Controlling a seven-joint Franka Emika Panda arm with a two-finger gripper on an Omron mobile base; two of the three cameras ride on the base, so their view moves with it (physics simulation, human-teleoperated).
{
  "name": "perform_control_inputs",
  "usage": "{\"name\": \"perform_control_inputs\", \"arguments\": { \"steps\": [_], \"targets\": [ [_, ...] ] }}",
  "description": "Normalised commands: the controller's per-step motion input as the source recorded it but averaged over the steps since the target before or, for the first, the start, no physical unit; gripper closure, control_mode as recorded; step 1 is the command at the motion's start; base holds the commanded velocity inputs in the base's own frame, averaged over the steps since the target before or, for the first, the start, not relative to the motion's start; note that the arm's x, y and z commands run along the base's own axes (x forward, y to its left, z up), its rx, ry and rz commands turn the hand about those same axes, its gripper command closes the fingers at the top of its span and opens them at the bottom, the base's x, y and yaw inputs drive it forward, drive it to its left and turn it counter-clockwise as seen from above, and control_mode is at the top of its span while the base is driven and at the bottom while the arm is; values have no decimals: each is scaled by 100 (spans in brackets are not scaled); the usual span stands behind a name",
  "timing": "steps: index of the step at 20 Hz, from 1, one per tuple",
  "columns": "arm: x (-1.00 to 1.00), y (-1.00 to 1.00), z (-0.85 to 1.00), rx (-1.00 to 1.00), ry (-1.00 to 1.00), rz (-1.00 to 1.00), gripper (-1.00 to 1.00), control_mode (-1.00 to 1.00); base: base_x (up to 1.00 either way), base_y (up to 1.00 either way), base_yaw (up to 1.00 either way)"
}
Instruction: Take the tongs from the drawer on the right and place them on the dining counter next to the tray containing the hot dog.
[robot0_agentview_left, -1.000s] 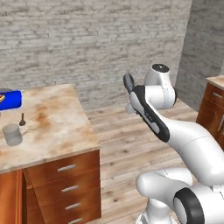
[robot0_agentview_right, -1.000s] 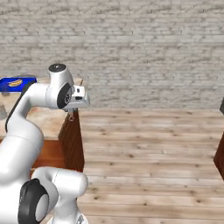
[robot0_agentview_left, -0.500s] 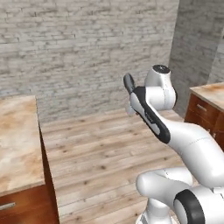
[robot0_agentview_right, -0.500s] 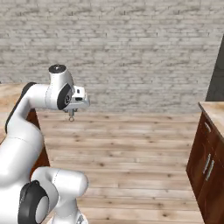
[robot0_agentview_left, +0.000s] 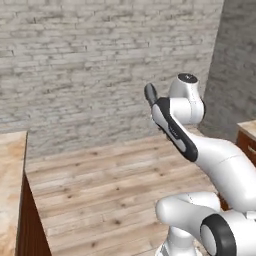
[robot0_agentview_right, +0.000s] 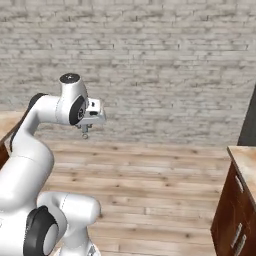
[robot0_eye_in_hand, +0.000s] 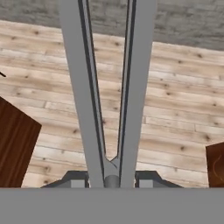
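Rendered light is even and diffuse, moderately bright; source direction cannot be told. Brick wall (robot0_agentview_right: 165, 65) and plank floor (robot0_agentview_left: 110, 195) evenly lit, no glare. Cast shadows very faint. Right wall (robot0_agentview_left: 235, 65) reads darker grey. Base views soft and coarsely pixelated. Hand view: tongs (robot0_eye_in_hand: 107, 87) close to the lens, flat grey, edges sharp; floor behind slightly soft. No edge distortion.

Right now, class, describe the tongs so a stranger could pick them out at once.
Start at the white arm raised over the plank floor. At its tip the jaws are shut on the tongs, two long flat grey metal blades joined at the gripper and spreading outward, unlike the brown cabinets beside them.
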Motion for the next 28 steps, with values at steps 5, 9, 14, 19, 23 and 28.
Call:
{"name": "perform_control_inputs", "arguments": {
  "steps": [5,9,14,19,23,28],
  "targets": [
    [0,0,0,0,0,0,100,100,100,0,45],
    [0,0,0,0,0,0,100,100,100,-19,42],
    [0,0,0,0,0,0,100,100,100,-27,39],
    [0,0,0,0,0,0,100,100,100,-27,44],
    [0,0,0,0,0,0,100,100,100,-25,48],
    [0,0,0,0,0,0,100,100,87,-31,53]
  ]
}}
